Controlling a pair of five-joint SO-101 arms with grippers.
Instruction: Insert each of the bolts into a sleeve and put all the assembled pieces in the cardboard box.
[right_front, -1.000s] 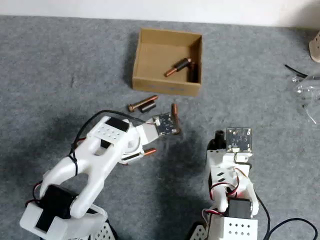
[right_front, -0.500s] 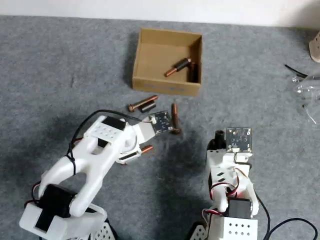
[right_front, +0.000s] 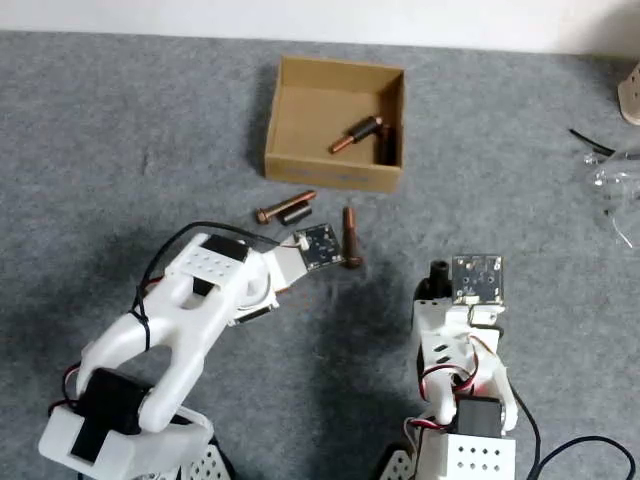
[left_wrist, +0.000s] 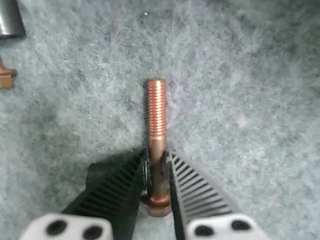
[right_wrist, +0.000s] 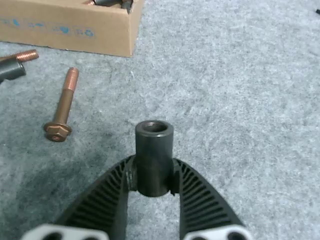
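My left gripper (left_wrist: 156, 154) is shut on a copper bolt (left_wrist: 156, 115) near its head, threaded end pointing away, just above the grey carpet. In the high view this gripper (right_front: 287, 284) sits mostly under its wrist camera, below the loose parts. My right gripper (right_wrist: 154, 169) is shut on a black sleeve (right_wrist: 154, 150), held upright with its bore facing up; the sleeve (right_front: 437, 271) stays at the right arm's tip. The cardboard box (right_front: 330, 172) at the back holds an assembled piece (right_front: 357, 132).
Just in front of the box lie a loose bolt (right_front: 284, 206) and, touching it, a black sleeve (right_front: 293, 214). Another bolt (right_front: 350, 235) (right_wrist: 61, 107) lies between the two arms. Wires and clear plastic (right_front: 610, 170) sit at the far right.
The left arm has drawn back and to the left a little, and its bolt has slipped from sight under the wrist in the high view. The right arm has not moved.
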